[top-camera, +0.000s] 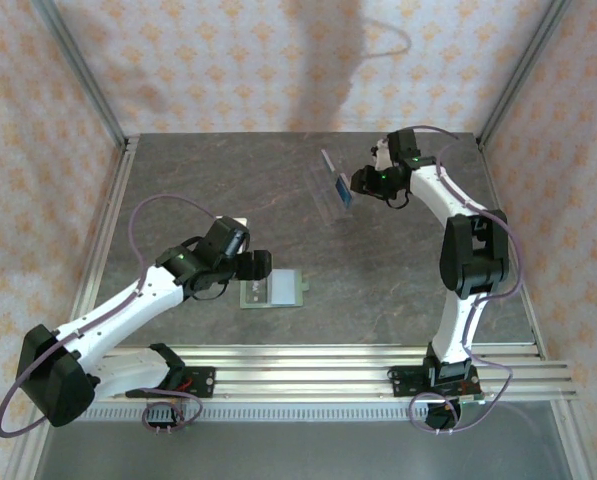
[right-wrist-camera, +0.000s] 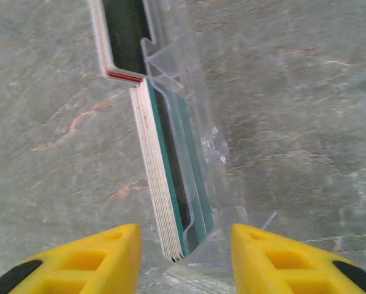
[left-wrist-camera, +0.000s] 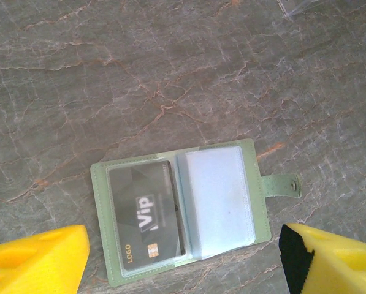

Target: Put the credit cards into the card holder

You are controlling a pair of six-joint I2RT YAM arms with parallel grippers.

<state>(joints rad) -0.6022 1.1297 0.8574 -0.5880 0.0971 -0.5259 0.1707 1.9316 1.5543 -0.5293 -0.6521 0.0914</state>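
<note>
Right wrist view showed my right gripper (right-wrist-camera: 186,242) with fingers narrowly apart, just short of the credit cards (right-wrist-camera: 164,184) upright in the clear stand (right-wrist-camera: 201,122), far and right of centre. My left gripper (left-wrist-camera: 183,263) hung wide and empty over the card holder (left-wrist-camera: 100,233), open near centre, one dark card (left-wrist-camera: 147,214) inside.

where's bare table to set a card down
Bare table lies left of the clear stand, and mid-table between that stand and the card holder. Crowded: at the stand, where the right claw sits, and at the holder by the left claw.
</note>
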